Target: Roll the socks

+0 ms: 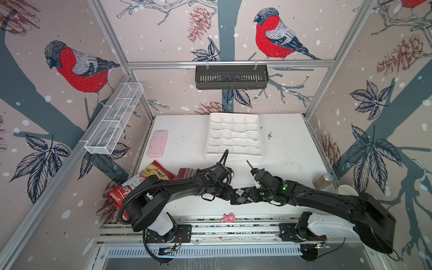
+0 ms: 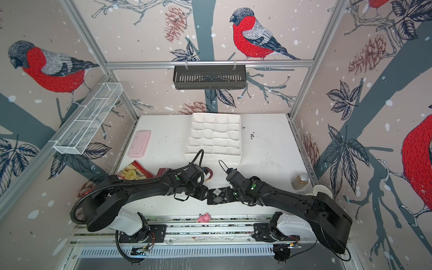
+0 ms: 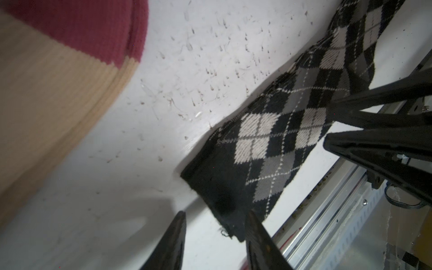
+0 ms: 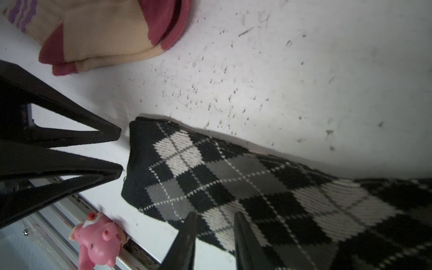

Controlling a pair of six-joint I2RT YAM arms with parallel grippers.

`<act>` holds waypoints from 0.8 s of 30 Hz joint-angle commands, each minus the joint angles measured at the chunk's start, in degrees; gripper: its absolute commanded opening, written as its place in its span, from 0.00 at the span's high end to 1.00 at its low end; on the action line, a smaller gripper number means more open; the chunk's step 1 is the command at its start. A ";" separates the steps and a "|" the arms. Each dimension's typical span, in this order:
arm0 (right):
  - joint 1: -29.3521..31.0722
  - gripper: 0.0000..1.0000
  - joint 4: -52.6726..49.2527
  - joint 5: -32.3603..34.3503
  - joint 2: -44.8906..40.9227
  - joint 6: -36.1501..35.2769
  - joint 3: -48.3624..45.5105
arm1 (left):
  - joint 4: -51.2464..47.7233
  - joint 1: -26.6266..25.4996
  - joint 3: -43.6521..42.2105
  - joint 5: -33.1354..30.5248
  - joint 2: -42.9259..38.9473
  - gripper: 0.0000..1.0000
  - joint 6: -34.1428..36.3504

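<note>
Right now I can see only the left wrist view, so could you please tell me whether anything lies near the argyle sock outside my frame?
Observer: Yes, a pink toy pig sits by the table's front edge, apart from the argyle sock's black end.
Operator: Thank you. Is the tan sock plain apart from its maroon toe?
Observer: No, the right wrist view shows purple stripes on the tan sock.
Operator: And what lies beyond that sock?
Observer: In a top view, a red-and-white chips bag lies to its left, at the table's left side.
</note>
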 commanded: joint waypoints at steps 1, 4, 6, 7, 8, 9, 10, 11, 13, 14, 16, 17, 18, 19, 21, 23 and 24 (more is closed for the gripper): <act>0.17 0.70 1.66 -0.67 0.56 0.72 -0.27 | 1.30 0.09 -0.38 0.87 -0.76 0.56 -0.80; 0.29 0.71 2.19 -0.84 1.21 0.95 -0.49 | 2.05 0.09 -0.64 1.52 -0.13 0.57 -0.96; 0.25 0.71 2.57 -0.82 1.57 1.07 -0.63 | 2.47 0.02 -0.84 2.24 0.58 0.58 -0.99; 0.25 0.72 2.72 -0.77 1.71 1.16 -0.71 | 2.84 0.01 -1.08 2.71 0.84 0.58 -0.94; 0.28 0.72 2.89 -0.86 1.82 1.16 -0.76 | 3.19 0.00 -1.30 3.06 1.15 0.59 -1.13; 0.33 0.72 3.01 -0.89 1.91 1.24 -0.80 | 3.43 0.00 -1.43 3.23 1.35 0.59 -1.10; 0.40 0.72 3.05 -0.86 2.00 1.32 -0.85 | 3.78 0.00 -1.68 3.36 1.46 0.60 -1.29; 0.36 0.72 3.12 -0.86 2.11 1.33 -0.89 | 4.20 0.00 -1.87 3.51 1.64 0.60 -1.39; 0.39 0.72 3.16 -0.90 2.28 1.33 -0.85 | 5.33 0.00 -2.14 4.10 2.10 0.61 -1.57; 0.38 0.72 3.21 -0.79 2.37 1.33 -0.89 | 5.81 0.00 -2.07 4.49 2.43 0.62 -1.68; 0.37 0.72 3.21 -0.70 2.46 1.33 -0.89 | 6.62 0.00 -2.06 5.12 2.95 0.63 -1.77; 0.35 0.72 3.21 -0.68 2.46 1.33 -0.97 | 6.97 0.00 -1.99 5.44 3.25 0.65 -1.88; 0.35 0.73 3.25 -0.70 2.54 1.33 -1.01 | 7.00 0.00 -1.89 5.52 3.54 0.67 -1.78; 0.33 0.73 3.30 -0.61 2.55 1.38 -1.06 | 7.09 0.00 -1.88 5.59 3.79 0.68 -1.75; 0.34 0.73 3.38 -0.65 2.61 1.42 -1.15 | 7.00 0.00 -1.92 5.81 4.16 0.74 -1.71; 0.28 0.73 3.64 -0.63 2.81 1.42 -1.24 | 6.93 0.00 -2.02 5.85 4.20 0.81 -1.62; 0.33 0.73 3.73 -0.62 2.97 1.42 -1.24 | 6.91 -0.02 -2.01 5.74 4.17 0.83 -1.57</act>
